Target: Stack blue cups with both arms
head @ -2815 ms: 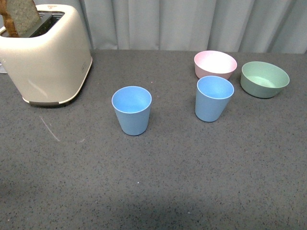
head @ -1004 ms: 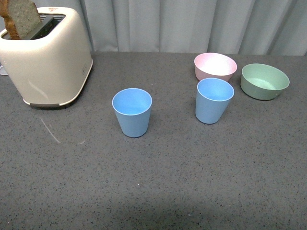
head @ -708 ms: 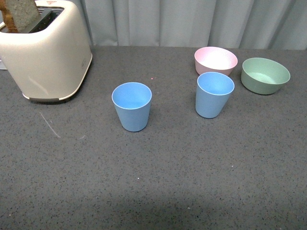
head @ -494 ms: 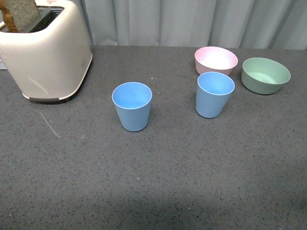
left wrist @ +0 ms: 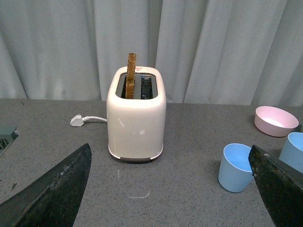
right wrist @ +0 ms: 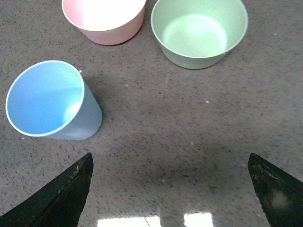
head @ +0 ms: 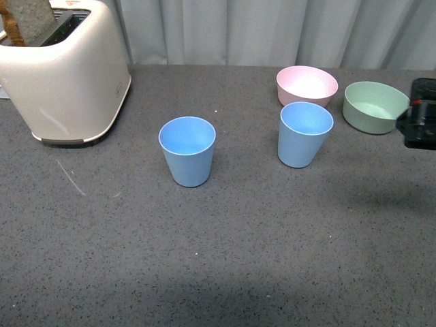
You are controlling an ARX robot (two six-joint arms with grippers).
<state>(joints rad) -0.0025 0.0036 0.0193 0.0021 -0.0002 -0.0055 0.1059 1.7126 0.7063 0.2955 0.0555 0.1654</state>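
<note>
Jaws of the left gripper (left wrist: 169,147) and the right gripper (right wrist: 170,156) stand wide apart, holding nothing. Upright and well apart on the table (head: 238,272), the left cup (head: 187,151) stands near its middle and the right cup (head: 304,134) just before the pink bowl (head: 306,85) toward the far edge. The right gripper hangs near the green bowl (head: 371,107).

Cups (head: 187,151) side by side (bowls (head: 306,86) behind)

A blue cup (head: 187,151) stands upright, apart from the other blue cup (head: 304,134); right end effector (head: 422,117) beside green bowl (head: 373,106).
</note>
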